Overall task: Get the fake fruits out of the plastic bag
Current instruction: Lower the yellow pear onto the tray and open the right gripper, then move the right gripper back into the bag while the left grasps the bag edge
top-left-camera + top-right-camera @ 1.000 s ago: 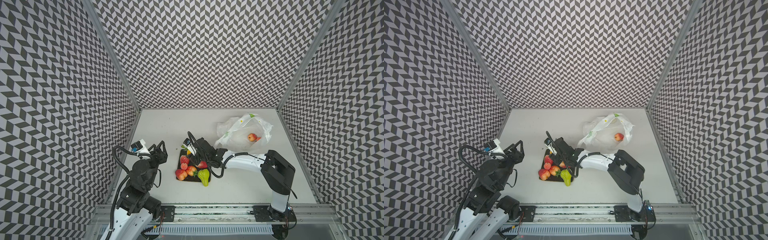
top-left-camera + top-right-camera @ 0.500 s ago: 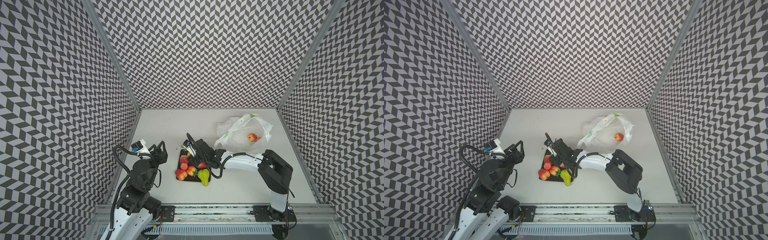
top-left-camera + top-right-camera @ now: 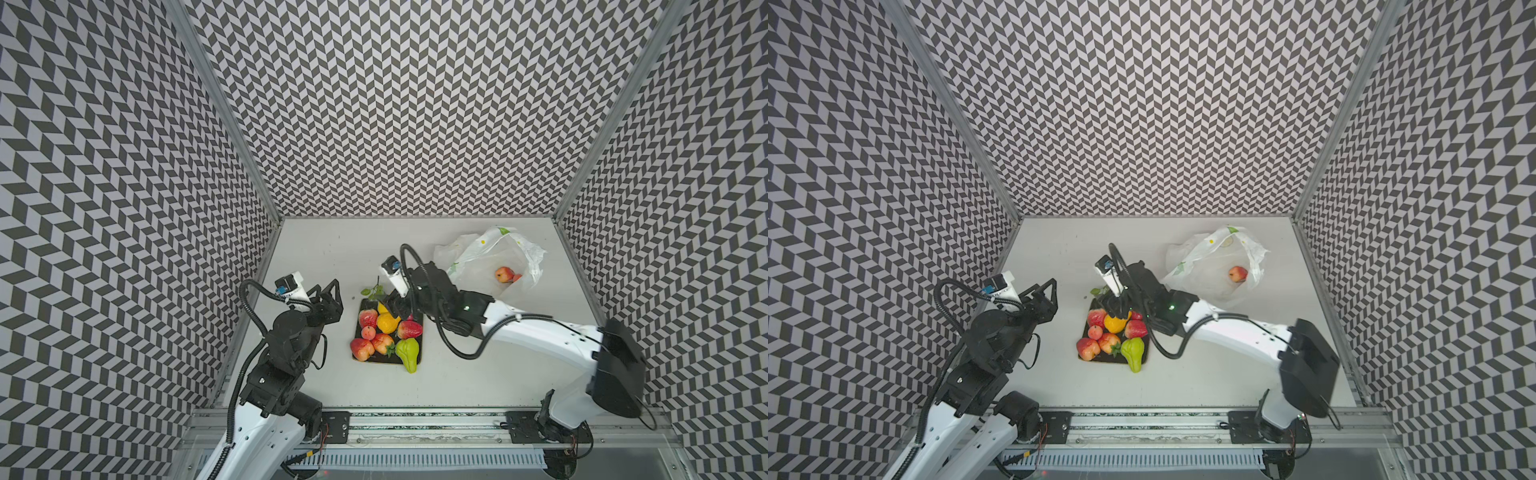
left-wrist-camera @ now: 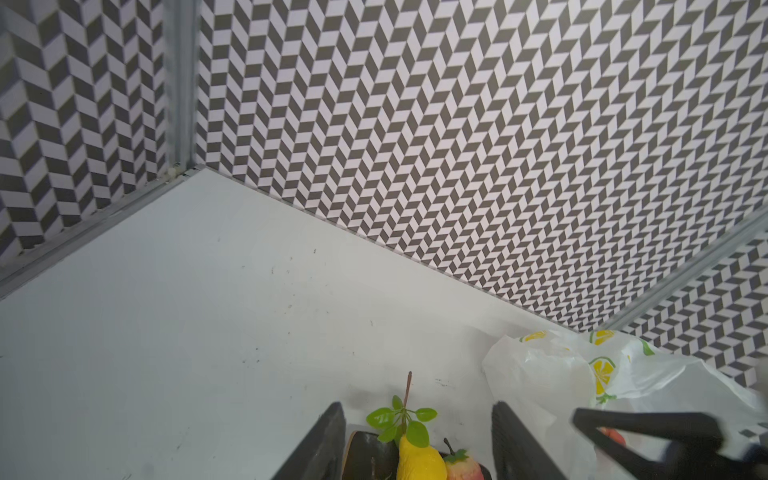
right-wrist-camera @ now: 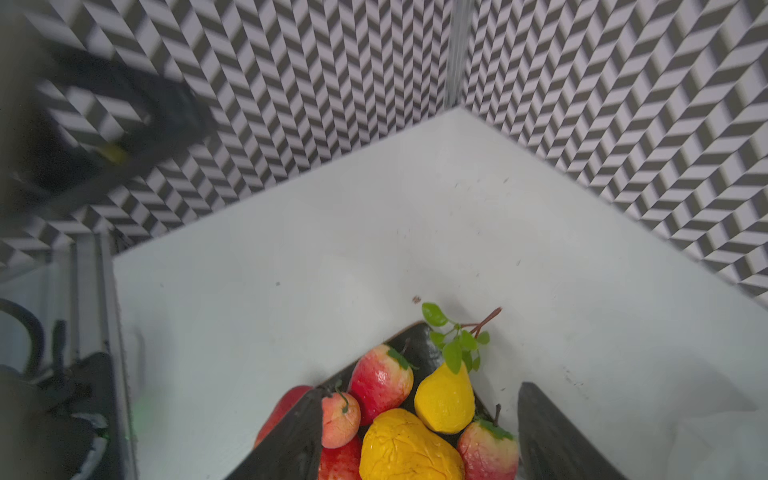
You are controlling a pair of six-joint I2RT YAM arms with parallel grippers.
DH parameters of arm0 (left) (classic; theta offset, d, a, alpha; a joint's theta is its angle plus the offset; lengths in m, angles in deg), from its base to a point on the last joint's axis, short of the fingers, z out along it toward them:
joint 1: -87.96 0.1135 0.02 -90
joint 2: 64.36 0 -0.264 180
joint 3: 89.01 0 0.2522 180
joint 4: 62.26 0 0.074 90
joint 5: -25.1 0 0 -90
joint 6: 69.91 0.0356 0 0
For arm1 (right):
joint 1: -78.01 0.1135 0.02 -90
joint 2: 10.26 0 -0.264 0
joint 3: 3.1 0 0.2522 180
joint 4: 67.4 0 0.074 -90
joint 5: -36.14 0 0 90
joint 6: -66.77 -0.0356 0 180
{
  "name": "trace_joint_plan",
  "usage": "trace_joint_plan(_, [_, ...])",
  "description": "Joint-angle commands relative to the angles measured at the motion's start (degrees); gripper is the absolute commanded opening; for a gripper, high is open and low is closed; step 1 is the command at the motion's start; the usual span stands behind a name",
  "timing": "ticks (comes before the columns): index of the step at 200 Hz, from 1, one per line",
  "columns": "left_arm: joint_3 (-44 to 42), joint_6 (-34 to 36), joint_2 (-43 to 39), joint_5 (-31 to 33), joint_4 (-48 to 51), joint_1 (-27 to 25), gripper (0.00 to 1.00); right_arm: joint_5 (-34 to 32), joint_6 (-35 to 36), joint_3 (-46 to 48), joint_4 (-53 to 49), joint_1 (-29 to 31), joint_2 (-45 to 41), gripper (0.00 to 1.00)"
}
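Observation:
Several fake fruits (image 3: 387, 323) are heaped on a dark square plate (image 3: 376, 360): strawberries, a yellow-orange fruit (image 5: 409, 446), a yellow pear with a leafy twig, a lime-green pear (image 3: 1133, 351). Above the plate's far end hangs my right gripper (image 3: 395, 304), open, its fingers (image 5: 291, 440) either side of the yellow-orange fruit and holding nothing. The plastic bag (image 3: 478, 257) lies crumpled at the back right in both top views, with a red-yellow fruit (image 3: 1237, 273) showing inside it. My left gripper (image 3: 328, 291) stands open and empty, left of the plate.
Patterned walls close in the table on three sides. The right arm's white link (image 3: 540, 336) stretches over the table from the front right. A metal rail (image 3: 415, 419) runs along the front edge. In the left wrist view the bag (image 4: 552, 374) lies beyond the plate (image 4: 370, 453).
My right gripper's jaws have opened over the plate, and its arm has shifted slightly. The left arm has shifted slightly to the right.

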Motion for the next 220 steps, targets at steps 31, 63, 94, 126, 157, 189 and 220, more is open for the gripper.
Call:
trace_joint_plan(31, [3.94, 3.79, 12.18, -18.62, -11.71, -0.99, 0.59, -11.66, -15.27, 13.5, -3.66, -7.95, -21.6, 0.65])
trace_joint_plan(63, [5.91, 4.77, 20.38, -13.77, -16.96, -11.77, 0.67, -10.23, -25.45, 21.86, -9.58, -20.35, -29.54, 0.57])
trace_joint_plan(94, [9.46, 6.36, 30.84, -10.62, -21.09, -19.74, 0.76, -7.46, -28.56, 24.8, -9.51, -28.4, -27.88, 0.54])
trace_joint_plan(126, [14.69, 8.09, 43.01, -12.37, -24.63, -20.92, 0.85, -8.9, -28.96, 23.15, -4.84, -31.66, -18.34, 0.55])
trace_joint_plan(157, [20.77, 10.25, 54.09, -16.65, -24.79, -20.9, 0.93, -13.97, -28.22, 20.65, -1.21, -33.53, -10.1, 0.59])
trace_joint_plan(189, [23.82, 10.57, 62.73, -22.92, -28.89, -21.2, 0.92, -18.39, -26.22, 19.38, 0.07, -36.54, -5.08, 0.6])
trace_joint_plan(220, [28.3, 10.9, 70.74, -25.29, -28.75, -21.25, 0.77, -19.34, -25.42, 20.8, 1.14, -40.49, -3.26, 0.61])
